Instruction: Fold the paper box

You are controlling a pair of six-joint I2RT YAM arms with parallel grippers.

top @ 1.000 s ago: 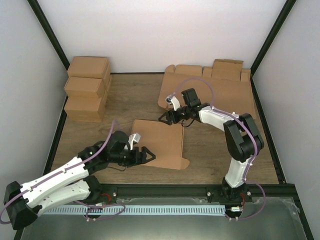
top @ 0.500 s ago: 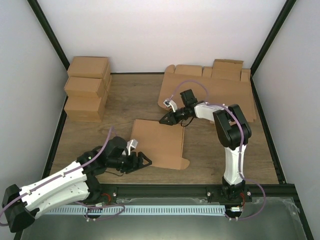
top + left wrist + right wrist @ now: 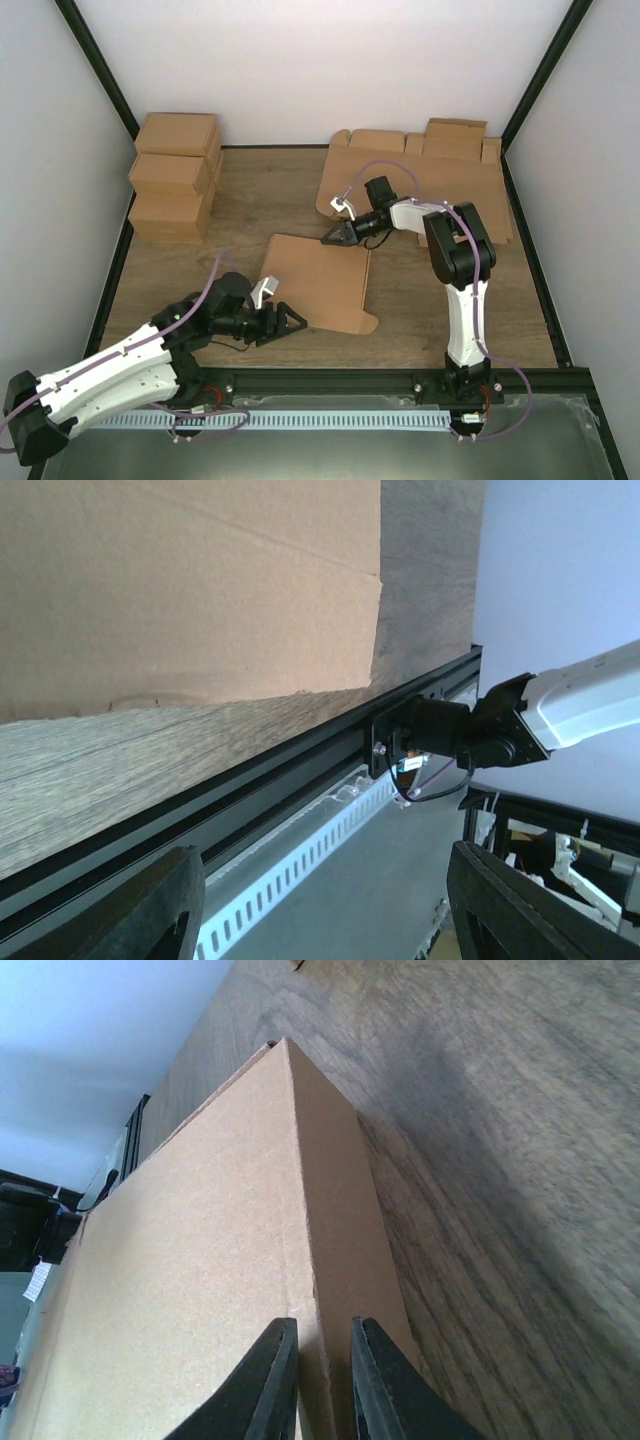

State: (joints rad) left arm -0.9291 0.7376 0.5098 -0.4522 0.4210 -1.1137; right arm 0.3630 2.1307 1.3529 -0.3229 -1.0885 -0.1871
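Note:
The paper box (image 3: 318, 285) lies as a flat brown blank in the middle of the table, and its far edge is turned up into a ridge (image 3: 300, 1160). My right gripper (image 3: 333, 238) sits at that far edge, its fingers closed narrowly astride the ridge (image 3: 320, 1380). My left gripper (image 3: 292, 320) hovers low by the box's near left edge, open with nothing between its fingers (image 3: 320, 910). In the left wrist view the paper box (image 3: 180, 590) fills the top, ahead of the jaws and apart from them.
Three folded brown boxes (image 3: 175, 175) are stacked at the back left. A sheaf of cardboard blanks (image 3: 440, 170) lies at the back right, behind the right arm. A black rail (image 3: 350, 380) and a slotted white strip (image 3: 300, 870) run along the table's near edge.
My right gripper has lowered to the box's far edge and closed down on it. My left gripper has drawn toward the near edge and narrowed slightly.

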